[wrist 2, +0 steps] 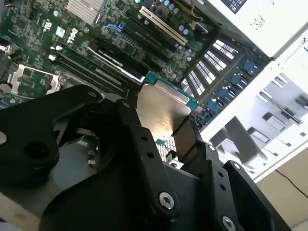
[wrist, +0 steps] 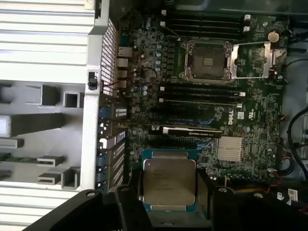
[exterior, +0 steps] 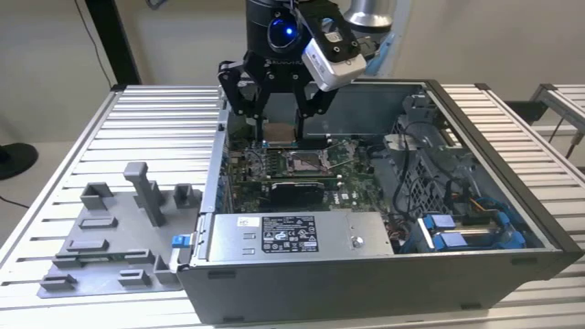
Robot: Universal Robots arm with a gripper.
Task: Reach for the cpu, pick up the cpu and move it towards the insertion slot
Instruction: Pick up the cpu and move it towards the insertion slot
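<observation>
cpu gripped and hung over the open case, short of the socket

In the exterior view the pincer is clamped on the cpu, kept above the board so nothing gets scraped; the insertion slot sits below, just beside it. In the second wrist view the cpu is pinched by its edges, probably to spare the contacts. In the first wrist view the cpu and slot are seen well apart.

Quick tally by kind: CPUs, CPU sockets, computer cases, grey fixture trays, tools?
cpu: 1, held in the tool
insertion slot: 1, empty
computer case: 1, open
grey plastic tray: 1
tool: 1
Total: 5
</observation>
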